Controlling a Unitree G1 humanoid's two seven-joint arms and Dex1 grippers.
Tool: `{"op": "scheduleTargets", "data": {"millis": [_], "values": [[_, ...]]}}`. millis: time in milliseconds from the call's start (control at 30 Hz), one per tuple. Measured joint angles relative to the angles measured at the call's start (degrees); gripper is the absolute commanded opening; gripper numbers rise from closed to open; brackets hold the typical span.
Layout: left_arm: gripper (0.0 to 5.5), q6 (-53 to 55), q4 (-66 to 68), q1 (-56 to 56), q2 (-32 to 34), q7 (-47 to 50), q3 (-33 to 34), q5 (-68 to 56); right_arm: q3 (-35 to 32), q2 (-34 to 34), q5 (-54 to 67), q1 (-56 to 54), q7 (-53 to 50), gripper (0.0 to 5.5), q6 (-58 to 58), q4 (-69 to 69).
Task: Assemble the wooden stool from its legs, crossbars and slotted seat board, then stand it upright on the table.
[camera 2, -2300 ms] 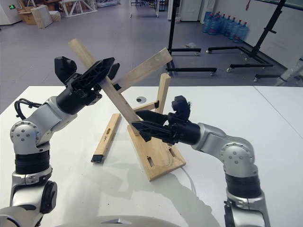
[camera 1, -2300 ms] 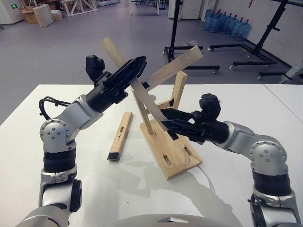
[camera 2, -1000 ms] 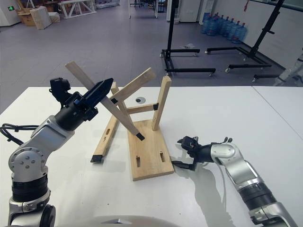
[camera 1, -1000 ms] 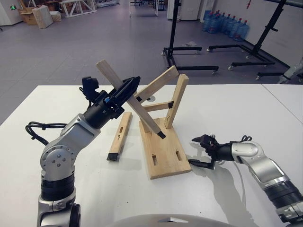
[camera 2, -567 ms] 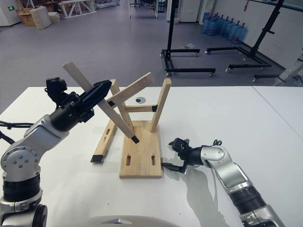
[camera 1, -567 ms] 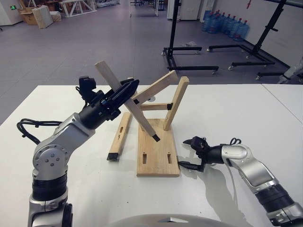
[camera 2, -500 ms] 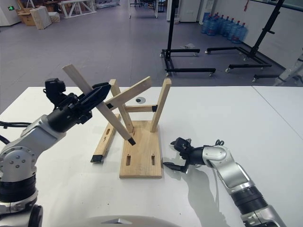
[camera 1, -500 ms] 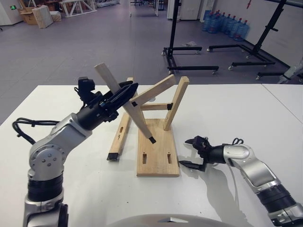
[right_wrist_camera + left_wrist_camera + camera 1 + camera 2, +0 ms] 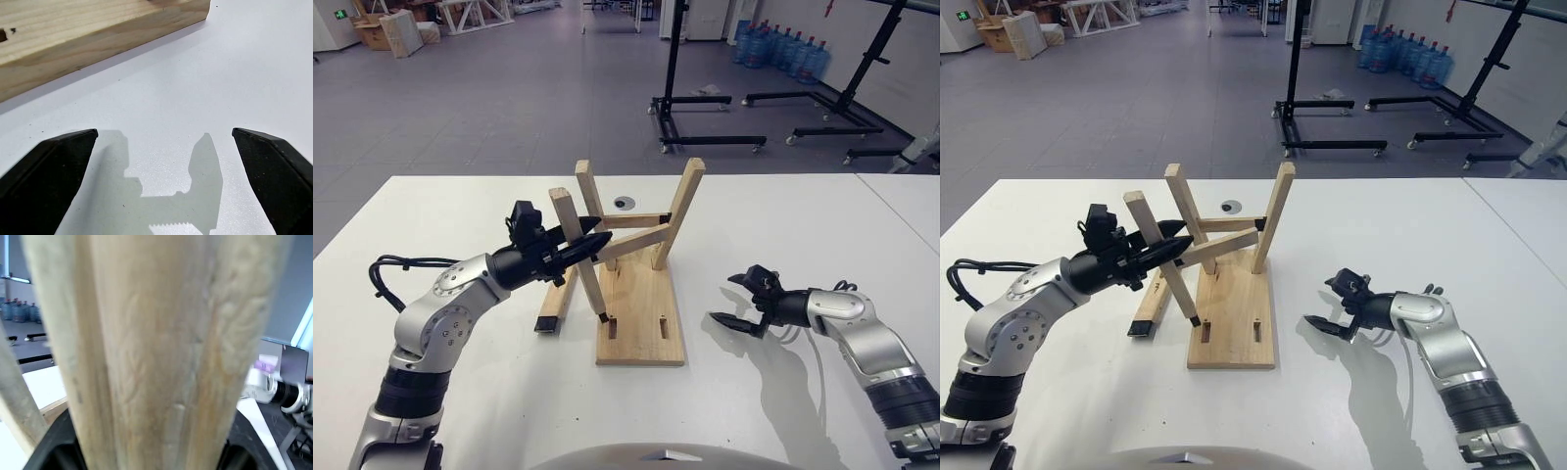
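The slotted seat board point(image 9: 641, 318) lies flat on the white table point(image 9: 803, 215). Two legs point(image 9: 678, 211) stand tilted in its far slots, joined by a crossbar point(image 9: 634, 219). My left gripper point(image 9: 595, 239) is shut on a third leg point(image 9: 579, 250) that carries a second crossbar point(image 9: 636, 240). That leg's dark lower tip sits at the board's near left slot, and the leg point(image 9: 146, 352) looms close in the left wrist view. A loose leg point(image 9: 563, 289) lies left of the board. My right gripper point(image 9: 720, 298) stands open and low, right of the board point(image 9: 73, 34), with bare table between its fingers point(image 9: 49, 166).
A small round fitting point(image 9: 624, 203) is set in the table behind the stool parts. A black cable point(image 9: 396, 266) loops beside my left arm. Black metal stands point(image 9: 705, 108) are on the floor beyond the far edge. Bare table stretches to the right and the front.
My left gripper has lowered and tipped its leg, bringing the lower tip down to the board's near left slot. The right gripper has drawn back to the right, away from the board.
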Motion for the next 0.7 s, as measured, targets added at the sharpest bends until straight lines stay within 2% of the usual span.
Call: {"op": "scheduleTargets", "data": {"millis": [133, 433, 700], "values": [[2.04, -2.6, 0.0, -1.4, -0.6, -2.9, 0.9, 0.7, 0.3, 0.3, 0.0, 0.0, 0.0, 5.07, 0.0, -0.1], [2.04, -1.6, 1.0, -1.1, -4.2, -8.7, 3.3, -6.3, 0.4, 0.6, -0.2, -0.2, 0.0, 5.07, 0.0, 0.5], [2.04, -2.6, 4.9, 1.0, -4.1, -14.8, 2.7, -3.2, 2.0, 0.7, -0.3, -4.0, 1.6, 5.07, 0.0, 1.7]]}}
